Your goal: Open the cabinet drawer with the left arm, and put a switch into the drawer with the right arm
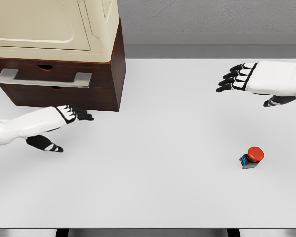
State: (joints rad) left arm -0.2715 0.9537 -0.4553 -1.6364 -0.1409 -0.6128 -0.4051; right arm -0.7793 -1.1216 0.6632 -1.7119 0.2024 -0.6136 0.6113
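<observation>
While the left hand (64, 118) reaches flat, fingers together, below the drawer handle (44, 78), the right hand (259, 79) hovers spread at twelve o'clock from the switch (251, 157).

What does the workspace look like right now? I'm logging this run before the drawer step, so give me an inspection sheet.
Surface: white table, mostly bare.
Job's things: cabinet at far left, its drawer looks shut, metal handle untouched; red-capped switch lies alone at right.
Clutter: nothing seen.
Grippers: left hand open, just below the drawer; right hand open, farther back than the switch, holding nothing.
Cables: nothing seen.
Surroundings: grey wall behind the table.
</observation>
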